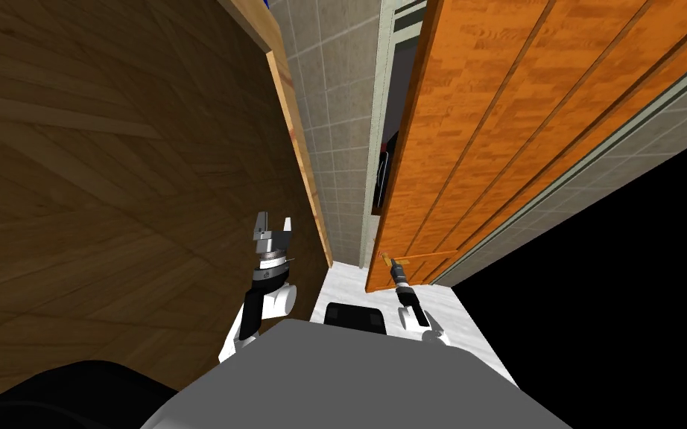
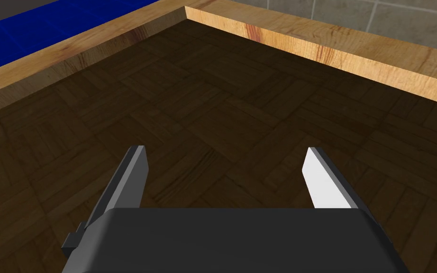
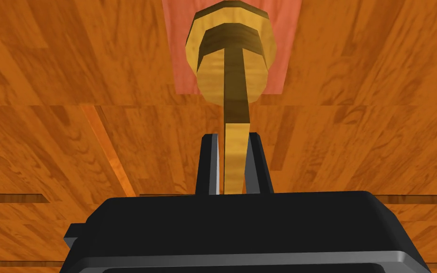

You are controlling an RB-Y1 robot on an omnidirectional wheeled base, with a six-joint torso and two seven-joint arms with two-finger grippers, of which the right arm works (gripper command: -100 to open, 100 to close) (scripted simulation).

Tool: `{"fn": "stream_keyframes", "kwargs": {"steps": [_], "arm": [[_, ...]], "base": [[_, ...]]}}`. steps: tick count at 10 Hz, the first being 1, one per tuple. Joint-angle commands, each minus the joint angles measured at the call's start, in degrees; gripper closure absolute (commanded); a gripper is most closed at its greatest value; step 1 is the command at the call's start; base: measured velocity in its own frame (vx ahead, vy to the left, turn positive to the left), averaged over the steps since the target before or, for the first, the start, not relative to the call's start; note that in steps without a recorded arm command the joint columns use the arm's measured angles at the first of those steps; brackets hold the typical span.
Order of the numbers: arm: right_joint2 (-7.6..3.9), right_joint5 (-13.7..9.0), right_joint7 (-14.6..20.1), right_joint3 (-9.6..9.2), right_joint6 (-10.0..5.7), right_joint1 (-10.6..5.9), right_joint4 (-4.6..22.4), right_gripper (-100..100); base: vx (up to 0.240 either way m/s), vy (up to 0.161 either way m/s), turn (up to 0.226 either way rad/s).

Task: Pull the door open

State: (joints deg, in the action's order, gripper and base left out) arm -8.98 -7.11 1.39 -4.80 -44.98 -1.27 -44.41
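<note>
In the head view, the orange wooden door (image 1: 528, 112) is seen across the upper right of the frame, slanting down to a lower corner just right of centre. The door's yellow handle (image 1: 384, 257) is found at that corner, and the right gripper (image 1: 390, 266) is placed on it from below. The left gripper (image 1: 273, 222) is raised left of centre, well apart from the door, with its fingers spread. Behind it, a dark brown parquet surface (image 1: 111, 186) takes up the left half, edged by a light wood border (image 1: 297, 141). A grey tiled wall (image 1: 338, 112) is seen between that border and the door. A black area (image 1: 618, 283) lies at the lower right.

In the left wrist view, the left gripper (image 2: 224, 150) is shown with its two fingers (image 2: 130, 180) standing wide apart and nothing between them. The parquet surface (image 2: 222, 95) lies beyond them, framed by the light wood border (image 2: 336, 52). Past the border, a blue strip (image 2: 47, 28) and grey tiles (image 2: 393, 19) are seen.

In the right wrist view, the handle (image 3: 234, 109) is seen as a narrow yellow lever running straight out from a round rosette (image 3: 232, 52) on a pinkish plate (image 3: 175, 47). Its free end is held between the fingers (image 3: 209, 161) of the right gripper (image 3: 232, 137), which are pressed against its two sides. The orange door (image 3: 355, 118) is spread behind handle and gripper alike.
</note>
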Motion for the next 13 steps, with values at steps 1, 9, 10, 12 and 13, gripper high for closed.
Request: {"fn": "stream_keyframes", "kwargs": {"steps": [1, 9, 10, 12, 13], "arm": [[-1.21, 0.0, 1.6, -0.11, -0.61, -0.71, 0.3, 100], [-3.1, 0.3, 5.9, -1.23, -1.09, -0.08, 1.9, 100], [-3.82, 0.2, 6.6, -1.36, -1.76, 0.17, 2.2, 100], [-5.6, 0.1, 8.4, -1.68, -3.42, 0.79, 3.1, 100], [-6.62, 0.0, 9.4, -1.86, -4.36, 1.14, 3.6, 100]], "base": [[-0.037, -0.037, 0.13], [0.021, -0.01, 0.099], [-0.198, -0.001, 0.096], [-0.217, -0.037, 0.126], [-0.214, -0.032, 0.192]]}}
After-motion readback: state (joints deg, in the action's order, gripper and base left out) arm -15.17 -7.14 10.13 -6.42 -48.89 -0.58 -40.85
